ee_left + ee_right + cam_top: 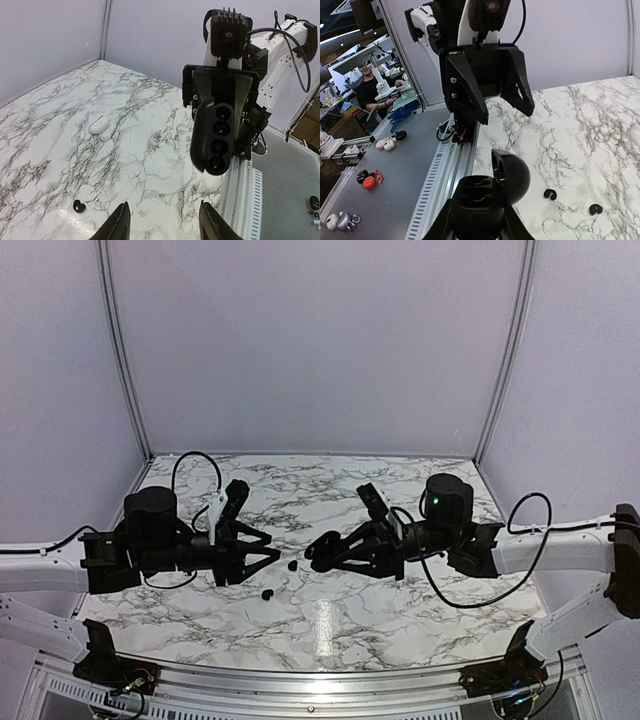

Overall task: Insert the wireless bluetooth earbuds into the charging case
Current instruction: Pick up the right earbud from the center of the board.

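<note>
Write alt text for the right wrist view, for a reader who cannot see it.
The right gripper holds the charging case, its lid open, near the edge of a marble table. Two black earbuds lie on the marble beside it, apart from each other. The left gripper faces the camera, open and empty.

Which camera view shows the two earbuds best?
Right wrist: both earbuds lie in plain sight, their curved shapes readable. The top view shows both only as tiny specks; the left wrist view shows just one, near its bottom edge.
</note>
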`<control>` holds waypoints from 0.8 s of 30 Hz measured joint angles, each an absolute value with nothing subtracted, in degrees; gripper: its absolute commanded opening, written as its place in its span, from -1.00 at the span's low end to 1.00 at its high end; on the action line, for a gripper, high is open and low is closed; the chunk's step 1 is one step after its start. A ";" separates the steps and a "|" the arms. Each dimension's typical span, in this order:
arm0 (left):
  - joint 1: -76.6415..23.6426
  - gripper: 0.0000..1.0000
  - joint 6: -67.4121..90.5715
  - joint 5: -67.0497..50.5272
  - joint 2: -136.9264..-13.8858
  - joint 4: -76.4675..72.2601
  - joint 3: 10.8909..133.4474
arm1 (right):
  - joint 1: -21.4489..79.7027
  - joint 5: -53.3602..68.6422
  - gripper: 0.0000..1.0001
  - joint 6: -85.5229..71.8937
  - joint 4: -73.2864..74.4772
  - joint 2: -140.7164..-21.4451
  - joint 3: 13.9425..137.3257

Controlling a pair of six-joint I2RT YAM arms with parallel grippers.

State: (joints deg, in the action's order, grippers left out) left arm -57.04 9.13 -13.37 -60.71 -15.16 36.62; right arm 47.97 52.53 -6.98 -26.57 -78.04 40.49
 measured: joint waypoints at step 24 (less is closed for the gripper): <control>-50.89 -0.25 20.91 0.08 -69.38 -10.96 31.62 | 44.75 51.92 -1.00 -10.07 -35.11 -71.77 34.26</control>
